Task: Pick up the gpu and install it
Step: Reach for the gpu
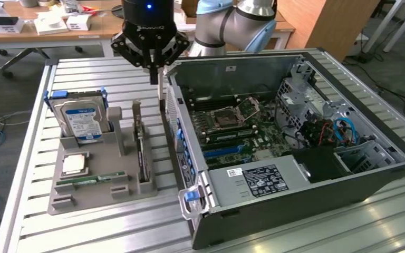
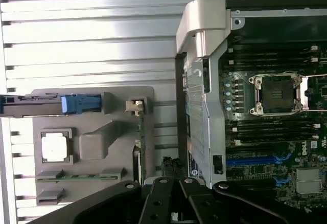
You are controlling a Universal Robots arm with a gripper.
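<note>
Nearest you in the exterior view, the open PC case [image 1: 371,174] lies on the slatted table [image 1: 83,226], with its motherboard [image 1: 238,126] exposed. On the exterior view's left of the case is the grey tray [image 1: 97,197]. It holds a CPU [image 1: 74,164], a RAM stick [image 1: 93,179] and, farther back, an upright hard drive [image 1: 83,121]. The gpu [image 1: 143,155] stands on edge in the tray's slot on the side toward the case. Nothing grips it. Beyond it, the gripper [image 1: 153,79] hangs over the gap between tray and case, near the card's far end but not touching it. Its fingers are clenched together on nothing. Farthest back you have a cluttered desk [image 1: 48,34].
</note>
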